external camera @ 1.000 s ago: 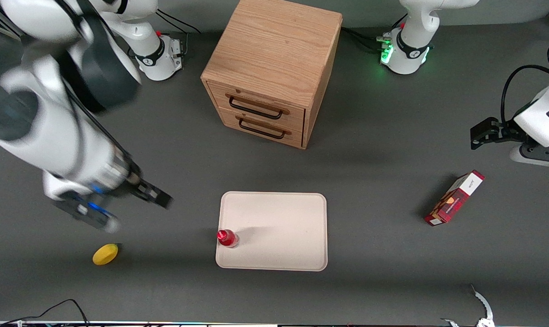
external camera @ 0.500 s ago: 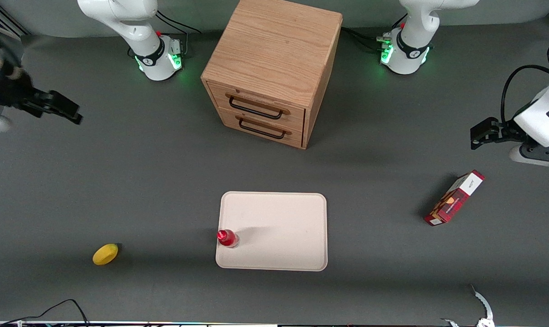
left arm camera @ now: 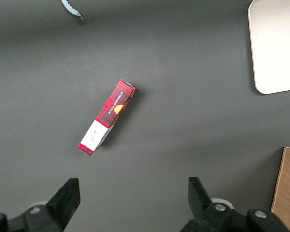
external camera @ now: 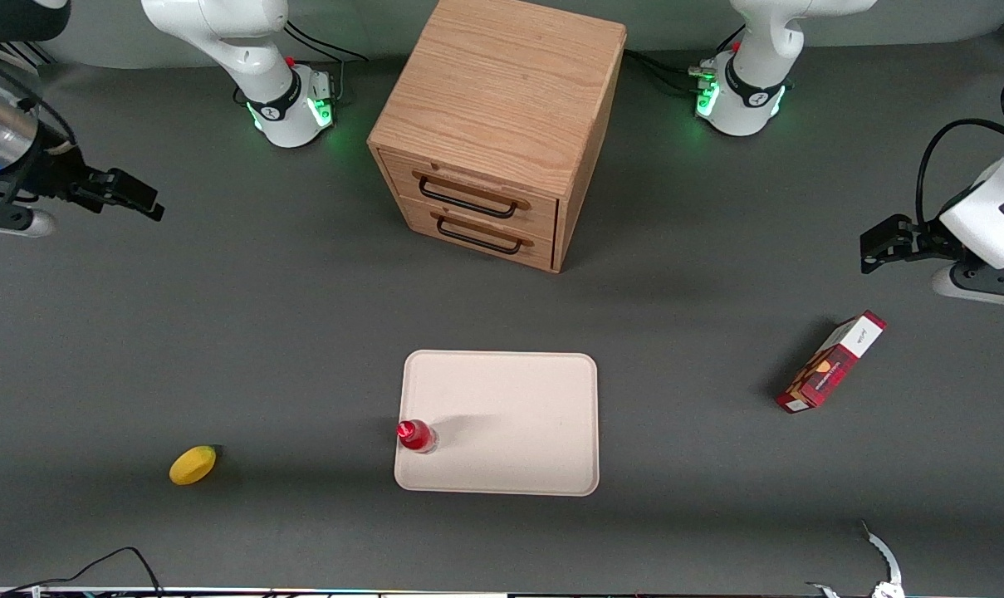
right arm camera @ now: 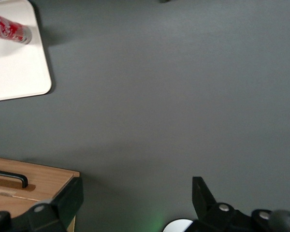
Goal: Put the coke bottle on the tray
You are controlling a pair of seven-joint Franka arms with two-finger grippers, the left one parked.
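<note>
The coke bottle, small and red with a red cap, stands upright on the pale beige tray, close to the middle of the tray's edge on the working arm's side. In the right wrist view the coke bottle shows on the tray. My gripper hangs far off toward the working arm's end of the table, well apart from the tray. In its own view the gripper is open with only bare table between its fingers.
A wooden two-drawer cabinet stands farther from the front camera than the tray. A yellow lemon lies toward the working arm's end. A red-and-white carton lies toward the parked arm's end. A black cable curls at the front edge.
My arm has pulled away from the spot near the lemon and tray to the working arm's end of the table. The bottle has stayed on the tray.
</note>
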